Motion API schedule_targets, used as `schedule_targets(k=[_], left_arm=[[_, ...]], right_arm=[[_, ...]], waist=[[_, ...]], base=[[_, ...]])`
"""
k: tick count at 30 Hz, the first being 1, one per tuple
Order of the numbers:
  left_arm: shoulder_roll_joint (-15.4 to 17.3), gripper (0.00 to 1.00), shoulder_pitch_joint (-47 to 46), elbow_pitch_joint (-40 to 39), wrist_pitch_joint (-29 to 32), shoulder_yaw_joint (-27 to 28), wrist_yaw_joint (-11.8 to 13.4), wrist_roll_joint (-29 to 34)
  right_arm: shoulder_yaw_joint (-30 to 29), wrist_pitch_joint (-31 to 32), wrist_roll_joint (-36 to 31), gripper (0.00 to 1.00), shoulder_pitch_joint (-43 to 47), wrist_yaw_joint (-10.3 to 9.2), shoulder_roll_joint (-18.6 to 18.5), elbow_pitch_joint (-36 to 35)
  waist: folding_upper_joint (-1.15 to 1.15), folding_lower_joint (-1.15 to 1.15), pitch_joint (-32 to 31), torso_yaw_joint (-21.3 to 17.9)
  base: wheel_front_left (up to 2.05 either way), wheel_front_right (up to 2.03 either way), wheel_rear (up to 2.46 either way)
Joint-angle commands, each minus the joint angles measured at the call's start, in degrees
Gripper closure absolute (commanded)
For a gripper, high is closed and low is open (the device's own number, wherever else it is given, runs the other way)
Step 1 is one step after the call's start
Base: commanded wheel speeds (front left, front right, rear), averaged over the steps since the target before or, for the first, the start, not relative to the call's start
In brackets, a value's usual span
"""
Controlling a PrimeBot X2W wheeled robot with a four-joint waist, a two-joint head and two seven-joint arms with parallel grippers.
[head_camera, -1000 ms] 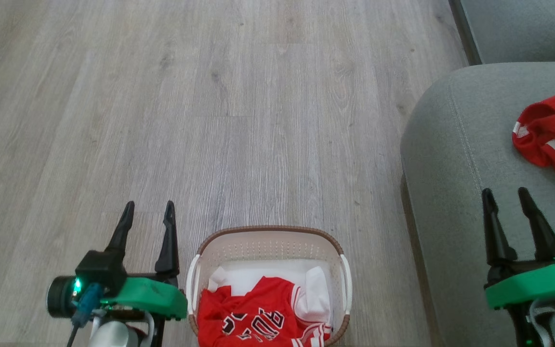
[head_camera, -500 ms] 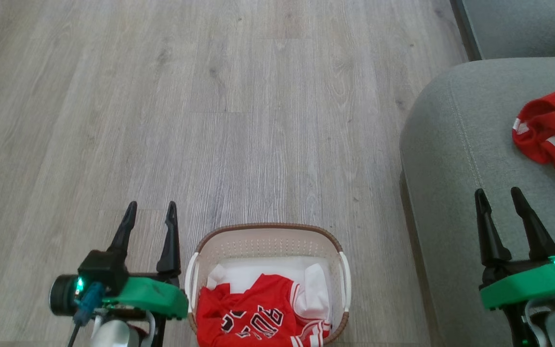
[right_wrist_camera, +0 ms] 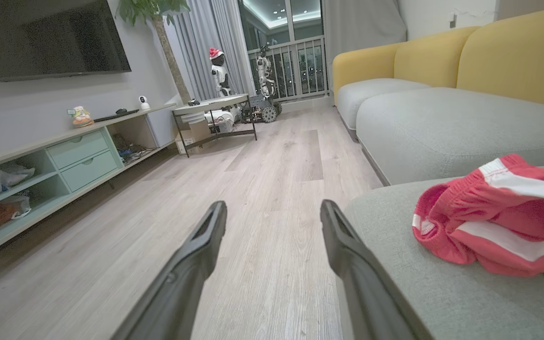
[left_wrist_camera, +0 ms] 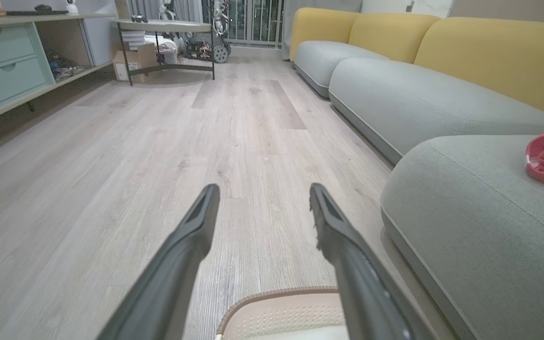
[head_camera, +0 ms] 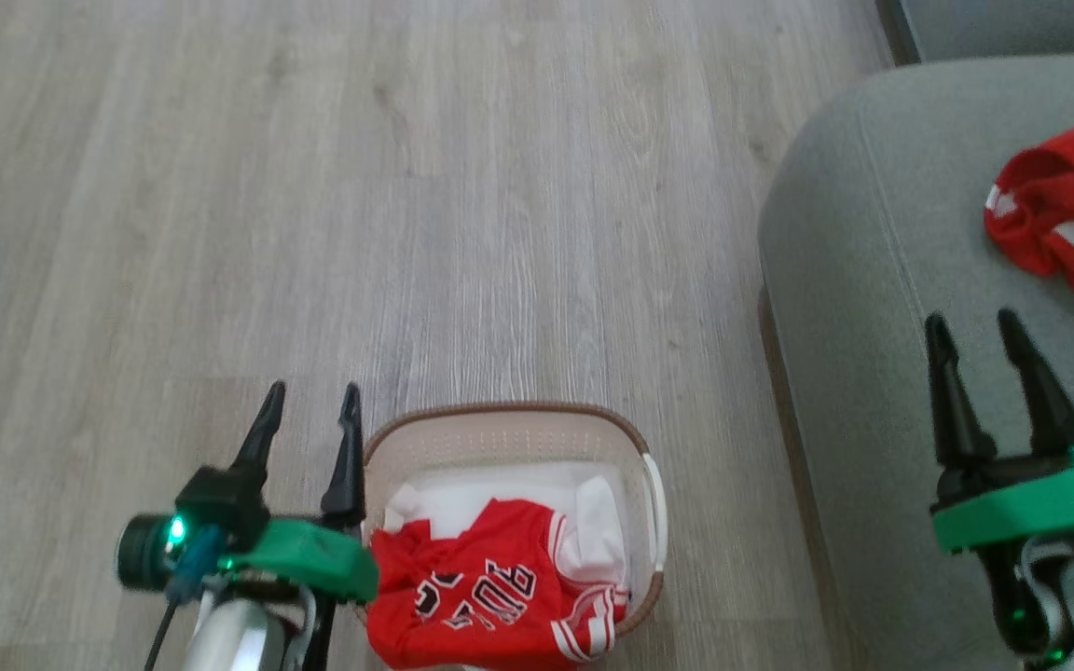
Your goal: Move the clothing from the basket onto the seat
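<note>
Half the load delivered: the left gripper (head_camera: 313,391) hangs with its fingers spread and empty. The basket (head_camera: 500,410) is immediately to its right, so near that the inner finger overlaps the brown rim in the head view. The red jersey (head_camera: 490,596) lies bunched in the basket, behind and to the right of those fingertips, one fold spilling over the near rim beside the gripper's green body. The right gripper (head_camera: 972,321), likewise spread and holding nothing, hovers over the front edge of the seat (head_camera: 873,280). The red shorts (head_camera: 1059,224) rest on the cushion ahead of it and to its right.

The hazards from here appear to lie mostly with the jersey. A straight descent from this spot would likely bring the inner finger down on the rim rather than the cloth, tipping or shoving the basket (it looks light, and sits unanchored on the wood floor (head_camera: 406,186)). A shallow pinch on a single slippery layer could let go over the floor between basket and seat. Fingertips might also catch a perforation or the white handle (head_camera: 656,503) and lift the basket with the garment. A careless release close to the shorts could nudge them toward the cushion's edge.
</note>
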Motion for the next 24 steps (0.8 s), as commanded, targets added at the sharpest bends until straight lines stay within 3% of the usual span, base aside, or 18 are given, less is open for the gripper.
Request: schedule_targets(k=[1,14,24], left_arm=[[-0.03,0.0,-4.22,-1.14,-0.71,1.25,-0.32,0.53],[-0.76,0.0,-14.13,10.96,-0.71,-1.76,-1.66,0.38],[-0.94,0.0,-24.67,31.67,0.61,-5.66,-3.63,-2.94]], right_arm=[[0.48,-0.52,0.27,0.0,-2.82,-0.01,-1.66,-2.47],[0.35,-0.52,2.5,0.0,-8.95,-0.01,-3.25,-4.95],[1.1,-0.52,4.1,0.0,-14.27,-0.01,-4.22,-6.61]], waist=[[0.0,0.0,2.08,-1.01],[0.0,0.0,12.97,-5.1],[0.0,0.0,21.94,-7.57]], base=[[0.0,0.0,0.0],[0.0,0.0,0.0],[0.0,0.0,0.0]])
